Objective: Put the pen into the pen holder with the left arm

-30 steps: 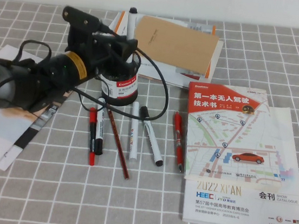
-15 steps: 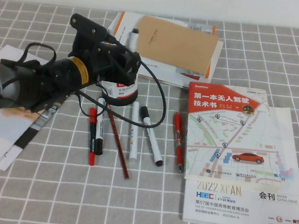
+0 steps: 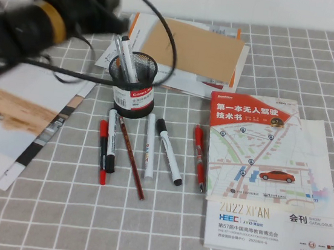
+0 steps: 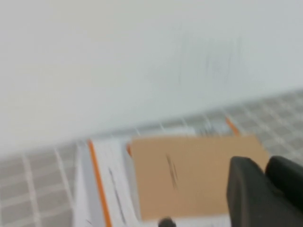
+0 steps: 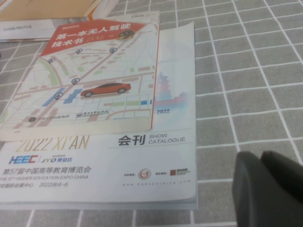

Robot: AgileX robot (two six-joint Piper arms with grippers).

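now, upper left of the high view: left arm, black with a yellow ring, blurred, raised above the grid cloth, cable looping out to the right. left gripper at its tip, apart from the cup; finger state cannot tell, nothing seen in it. right of that, centre-left: pen holder, black mesh with a red-and-white band, upright on the cloth. pen inside it, white barrel, dark tip up, leaning toward the upper left, beside another white pen. below the cup, a row lying loose on the cloth: red pen, black-capped marker, dark red pencil, white pen, another marker, second red pen. above centre: brown envelope on a stack of papers. right half: red-topped booklet lying on a catalogue. right gripper seen only in the right wrist view, lower right corner, above the grid cloth just beside the catalogue's edge, two dark fingers close together.
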